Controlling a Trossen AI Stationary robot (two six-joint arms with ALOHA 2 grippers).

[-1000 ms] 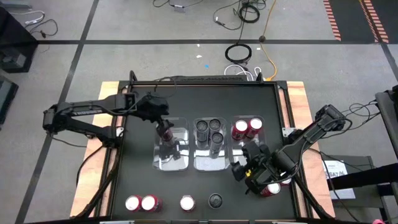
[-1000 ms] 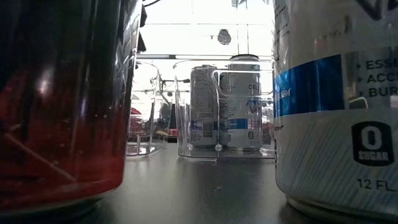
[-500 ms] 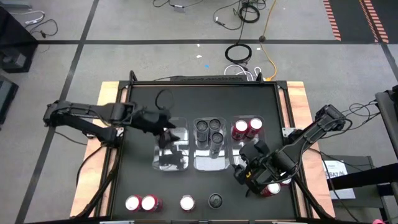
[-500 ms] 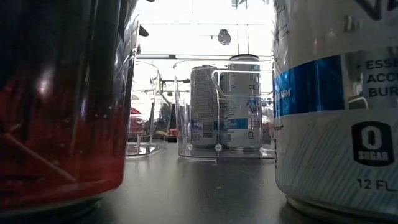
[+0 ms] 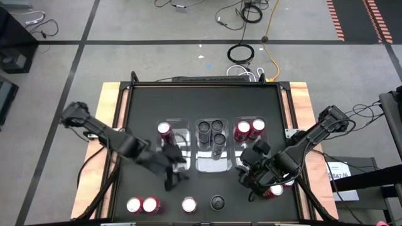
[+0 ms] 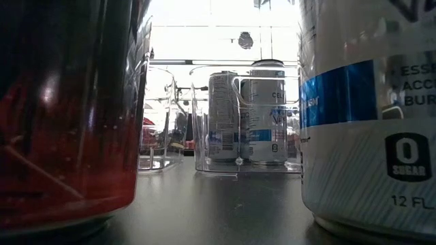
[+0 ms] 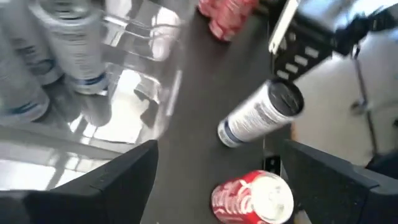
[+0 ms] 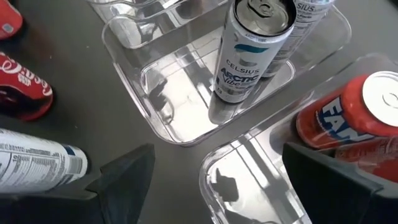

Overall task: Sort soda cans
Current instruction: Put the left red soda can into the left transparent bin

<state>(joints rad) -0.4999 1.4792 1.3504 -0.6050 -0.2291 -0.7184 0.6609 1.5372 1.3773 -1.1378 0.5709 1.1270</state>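
Three clear bins stand in a row mid-table. The left bin (image 5: pixel 173 150) holds one red soda can (image 5: pixel 164 130), the middle bin (image 5: pixel 211 160) several grey-topped cans (image 5: pixel 211 132), the right bin (image 5: pixel 251 144) two red cans (image 5: pixel 249 130). Along the near edge stand more cans: two red (image 5: pixel 142 204), a silver-topped one (image 5: pixel 189 204) and a dark-topped one (image 5: pixel 217 202). My left gripper (image 5: pixel 172 181) hovers open past the left bin's near end, above that row; its wrist view shows a red can (image 7: pixel 252 198) and a white can (image 7: pixel 260 115). My right gripper (image 5: pixel 246 179) hangs open by the right bin's near end.
Another red can (image 5: pixel 274 190) stands close to my right gripper, toward the table's right edge. In the low view a red can (image 6: pixel 68 102) and a white can (image 6: pixel 368 109) fill the sides, with the middle bin (image 6: pixel 245 116) between them. Bare dark tabletop lies behind the bins.
My left gripper has swung away from the red can in the left bin, moving toward the table's near edge, and stays open. That can stands where it was in the bin. My right gripper has rolled about its own axis without shifting place.
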